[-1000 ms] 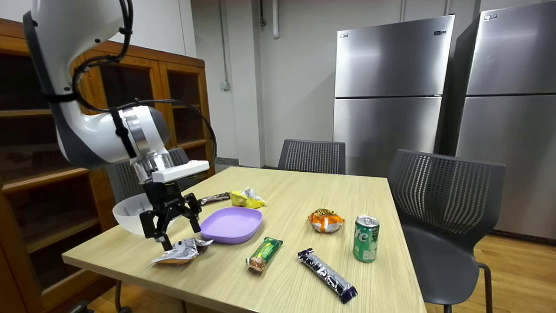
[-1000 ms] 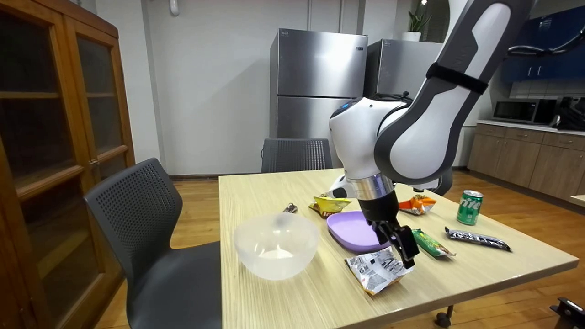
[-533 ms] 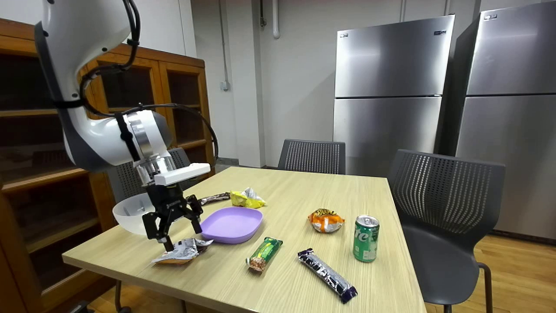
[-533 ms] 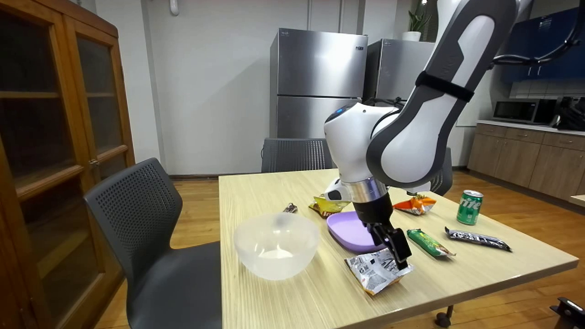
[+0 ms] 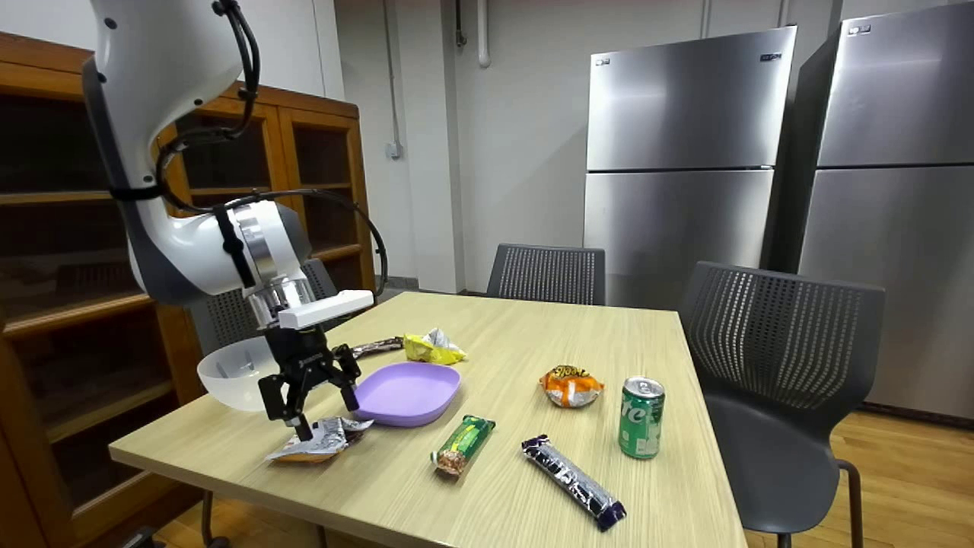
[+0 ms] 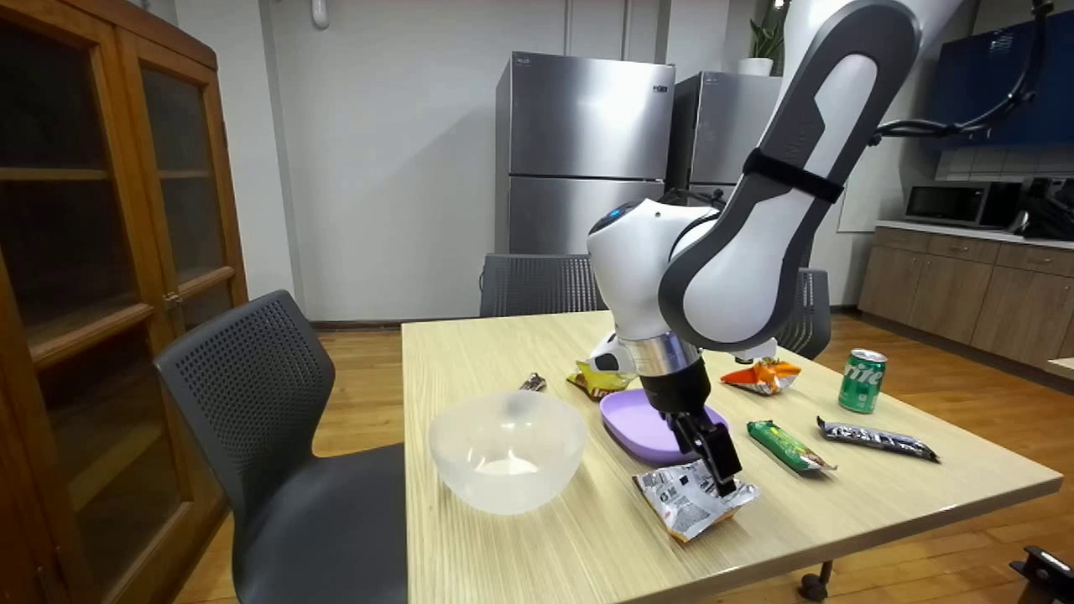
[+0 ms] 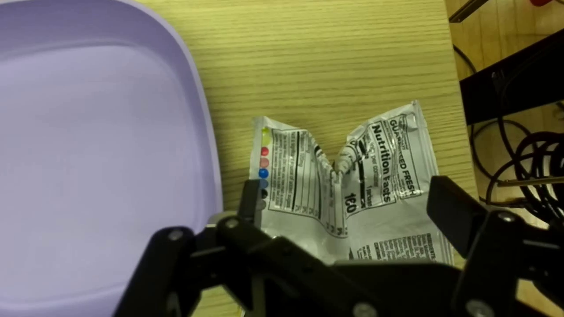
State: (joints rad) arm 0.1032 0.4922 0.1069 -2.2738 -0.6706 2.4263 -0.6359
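Silver snack packet (image 7: pixel 365 198) lies creased, nutrition print up, on the table (image 7: pixel 335 53), just below the middle of the wrist view; in both exterior views it has kept its spot since a second ago. Over it, the gripper (image 7: pixel 347 200) stands with its fingers well apart, one at the packet's left edge and one at its right; whether they touch it cannot be told. Near the packet, the purple plate (image 7: pixel 101 176), also unmoved, fills the left of that view.

In an exterior view the gripper and the white arm (image 5: pixel 194 243) have shifted slightly right and down over the last second. In an exterior view the green bar (image 6: pixel 784 445) now shows its left end, which the gripper covered earlier. Toward the lower right, the dark bar (image 5: pixel 574 483), green can (image 5: pixel 641 418) and orange packet (image 5: pixel 571 387) have stayed put. Steel refrigerators (image 5: pixel 681 114) stand behind, upper right.
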